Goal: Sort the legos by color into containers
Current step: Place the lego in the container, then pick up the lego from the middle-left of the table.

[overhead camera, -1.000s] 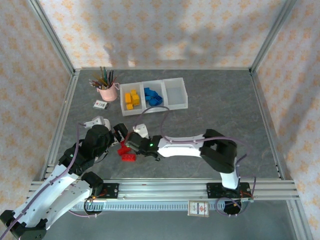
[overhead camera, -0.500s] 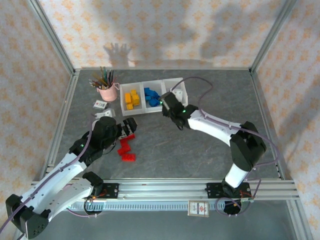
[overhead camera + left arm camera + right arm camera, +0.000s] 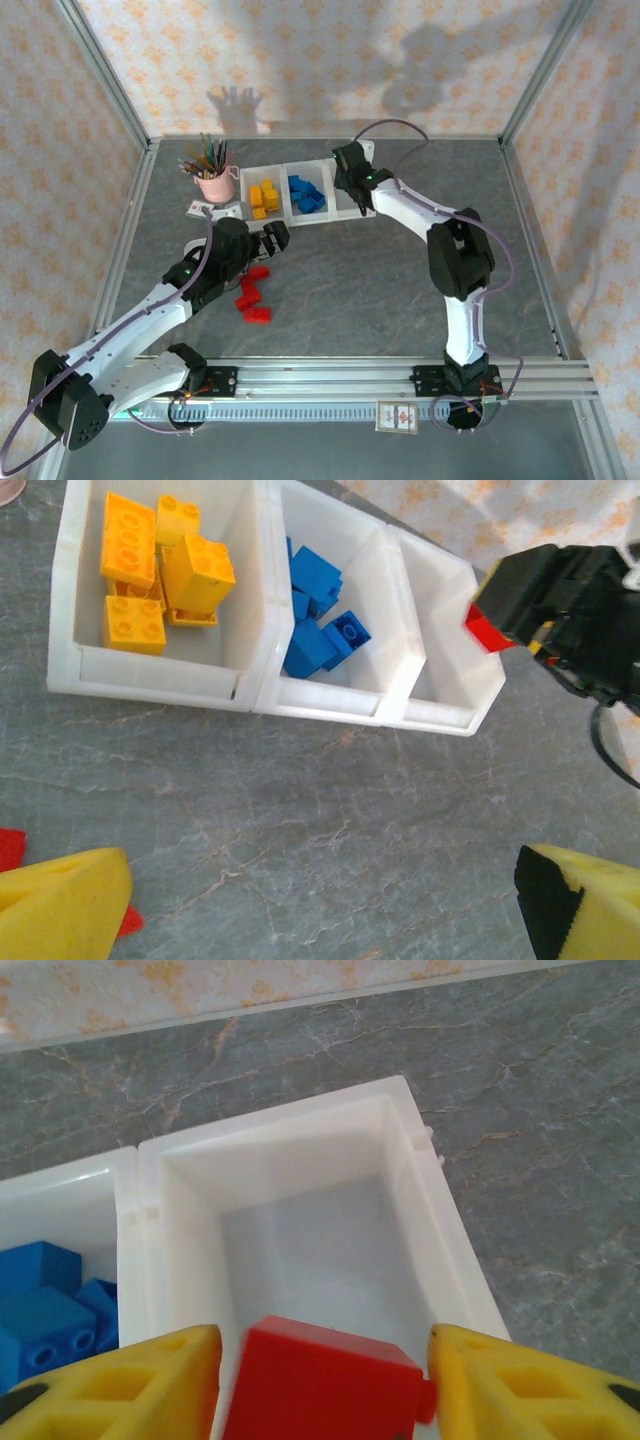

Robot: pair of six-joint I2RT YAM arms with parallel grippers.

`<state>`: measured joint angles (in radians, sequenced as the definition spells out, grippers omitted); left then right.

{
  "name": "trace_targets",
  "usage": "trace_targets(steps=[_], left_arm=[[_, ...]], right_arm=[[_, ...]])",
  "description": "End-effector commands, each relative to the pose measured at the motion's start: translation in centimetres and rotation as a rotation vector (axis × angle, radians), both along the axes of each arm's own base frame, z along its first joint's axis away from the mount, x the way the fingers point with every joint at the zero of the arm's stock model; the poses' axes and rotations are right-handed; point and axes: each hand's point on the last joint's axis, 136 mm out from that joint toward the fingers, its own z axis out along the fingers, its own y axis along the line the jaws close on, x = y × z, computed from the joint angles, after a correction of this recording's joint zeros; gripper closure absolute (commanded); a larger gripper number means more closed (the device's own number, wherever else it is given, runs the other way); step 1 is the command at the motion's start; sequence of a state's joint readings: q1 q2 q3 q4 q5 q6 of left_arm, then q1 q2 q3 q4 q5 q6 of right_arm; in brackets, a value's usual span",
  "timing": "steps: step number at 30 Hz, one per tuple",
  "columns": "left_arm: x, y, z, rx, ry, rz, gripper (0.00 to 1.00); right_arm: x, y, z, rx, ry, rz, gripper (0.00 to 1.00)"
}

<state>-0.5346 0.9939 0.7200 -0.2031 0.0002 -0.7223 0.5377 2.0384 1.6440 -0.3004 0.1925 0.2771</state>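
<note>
— Entry one: right claw?
— My right claw (image 3: 320, 1385), opening, now wider than the red lego (image 3: 325, 1375) coming loose between its fingers. It hangs over the near end of the end bin (image 3: 290, 1160), which lies below and ahead of the claw and holds nothing.
— Neighbours?
— Blue legos (image 3: 45, 1310) in the bin just left of the claw, and yellow legos (image 3: 160, 565) in the one beyond that. All one tray (image 3: 160, 675).
— Entry two: left claw?
— My left claw (image 3: 320, 910), spread wide, nothing in it, back from the tray over bare table (image 3: 300, 810). Loose red legos (image 3: 252, 298) lie just beside and behind it.
— Handling note for the step in hand?
— I judge it a release. I would let the brick drop to the bin floor, clear of the dividing wall on the left. The left claw should wait clear of the tray.
</note>
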Motion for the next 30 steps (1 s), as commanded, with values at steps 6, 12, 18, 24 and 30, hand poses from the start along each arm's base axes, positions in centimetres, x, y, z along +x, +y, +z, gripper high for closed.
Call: trace_targets(steps=[6,12,18,24,30], left_arm=[[0.8,0.4,2.4,0.021,-0.058,0.016,0.01],[-0.5,1.4,2.7,0.022,-0.051,0.026,0.01],[-2.9,3.1,2.5,0.012,-0.025,0.06,0.01],[-5.5,5.5,1.4,0.01,0.01,0.129,0.01],[-7.4,8.1,1.2,0.036,0.05,0.227,0.01]], right_arm=[[-0.8,1.5,4.1,0.008,-0.035,0.095,0.31],[-6.4,4.4,4.3,0.039,-0.03,0.189,0.26],[-13.2,8.1,3.5,0.073,-0.011,0.286,0.2],[-20.4,13.4,1.7,0.116,0.018,0.449,0.15],[-26.3,19.4,-1.0,0.127,0.062,0.643,0.11]])
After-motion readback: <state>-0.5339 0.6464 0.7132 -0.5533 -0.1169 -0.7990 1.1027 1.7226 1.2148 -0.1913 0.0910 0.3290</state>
